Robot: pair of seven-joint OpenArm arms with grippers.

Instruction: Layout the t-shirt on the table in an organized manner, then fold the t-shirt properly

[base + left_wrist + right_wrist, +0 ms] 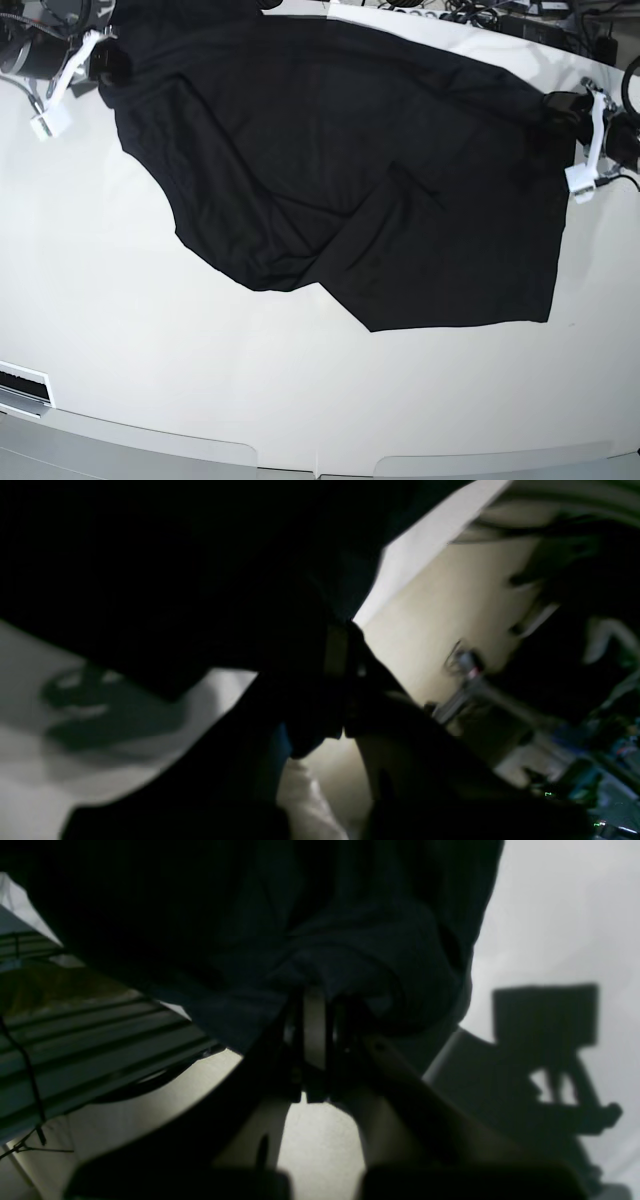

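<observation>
The black t-shirt (330,170) is spread across the far half of the white table (150,330), with a creased, folded-over flap near its lower middle. My left gripper (553,110) is at the shirt's right edge in the base view. In the left wrist view it (345,630) is shut on black fabric (175,555). My right gripper (108,65) is at the shirt's far left corner. In the right wrist view it (315,995) is shut on bunched fabric (300,905). Both pinch points are dark and partly hidden by cloth.
Cables and devices (480,15) line the table's far edge. A white label (22,385) sits at the near left rim. Off the table, the left wrist view shows blurred clutter (575,760) and the right wrist view shows a slatted frame (90,1040).
</observation>
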